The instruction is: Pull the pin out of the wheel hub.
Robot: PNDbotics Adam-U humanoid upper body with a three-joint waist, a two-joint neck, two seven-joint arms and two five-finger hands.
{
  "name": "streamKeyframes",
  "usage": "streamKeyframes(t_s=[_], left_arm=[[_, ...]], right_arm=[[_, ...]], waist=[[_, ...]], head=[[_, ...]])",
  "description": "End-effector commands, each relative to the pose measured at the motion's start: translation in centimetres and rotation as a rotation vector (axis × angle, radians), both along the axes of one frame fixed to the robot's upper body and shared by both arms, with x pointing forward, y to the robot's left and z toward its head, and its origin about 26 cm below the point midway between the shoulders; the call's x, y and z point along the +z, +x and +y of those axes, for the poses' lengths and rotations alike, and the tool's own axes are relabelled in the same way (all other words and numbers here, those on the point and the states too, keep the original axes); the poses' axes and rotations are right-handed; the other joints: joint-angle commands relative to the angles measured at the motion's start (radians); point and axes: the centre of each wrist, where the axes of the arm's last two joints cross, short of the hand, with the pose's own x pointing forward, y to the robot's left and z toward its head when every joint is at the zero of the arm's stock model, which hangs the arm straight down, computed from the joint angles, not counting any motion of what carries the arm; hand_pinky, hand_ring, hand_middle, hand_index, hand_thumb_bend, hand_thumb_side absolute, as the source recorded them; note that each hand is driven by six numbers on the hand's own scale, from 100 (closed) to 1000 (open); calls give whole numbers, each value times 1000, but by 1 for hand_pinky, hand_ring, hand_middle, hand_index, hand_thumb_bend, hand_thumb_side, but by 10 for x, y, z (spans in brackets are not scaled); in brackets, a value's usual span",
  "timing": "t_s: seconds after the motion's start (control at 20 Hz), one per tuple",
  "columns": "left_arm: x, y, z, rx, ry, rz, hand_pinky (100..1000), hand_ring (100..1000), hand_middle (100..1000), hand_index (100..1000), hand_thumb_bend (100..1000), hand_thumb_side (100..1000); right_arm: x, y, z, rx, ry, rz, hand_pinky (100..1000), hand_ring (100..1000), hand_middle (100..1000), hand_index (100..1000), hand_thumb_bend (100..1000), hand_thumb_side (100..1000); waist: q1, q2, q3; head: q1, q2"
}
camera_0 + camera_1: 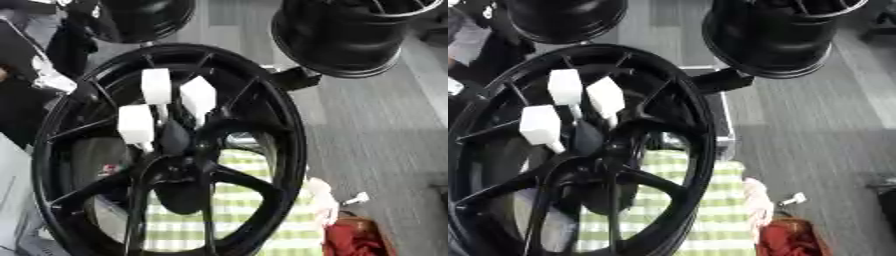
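Though I can make out the pins but can't make out either hand, the hub fills the frame's left and centre with three white blocks on its upper spokes, so I judge pulling not begun.

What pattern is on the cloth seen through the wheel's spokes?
Green-and-white check on the cloth, seen best in the left eye view behind the black wheel.

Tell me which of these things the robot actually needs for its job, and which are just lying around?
Job: the big black wheel hub; the three white blocks on thin stems in it, seemingly the pins.
Lying about: two other black wheels behind; green checked cloth; red object, lower right.
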Motion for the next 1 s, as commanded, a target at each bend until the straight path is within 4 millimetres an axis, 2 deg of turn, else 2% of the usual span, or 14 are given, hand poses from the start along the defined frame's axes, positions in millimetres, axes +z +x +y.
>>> streamKeyframes(t_s=[0.05,0.2,0.5,0.6,1.0], left_arm=[[7,-5,4,54,14,-4,841,823,770,833,601,491],[2,-2,3,90,15,23,836,815,756,822,634,515],[-6,4,-2,139,-1,69,828,796,732,817,635,515],[-9,5,-4,144,1,90,826,795,732,844,635,517],[-22,12,-10,151,9,152,825,804,763,841,662,497]], right_arm=[[15,-2,-3,-12,-39,-27,834,802,763,804,100,650],[14,-2,-3,-10,-38,-26,833,802,763,803,100,650],[13,-2,-3,-11,-32,-27,832,801,763,803,100,650],[13,-1,-3,-10,-31,-27,832,801,762,803,100,651],[13,-1,-3,-7,-24,-32,830,801,762,802,100,652]], waist=[[2,-20,1],[2,-21,0],[4,-23,-1],[5,-23,-2],[9,-25,-8]], head=[[-1,5],[1,5],[5,5],[8,5],[22,5]])
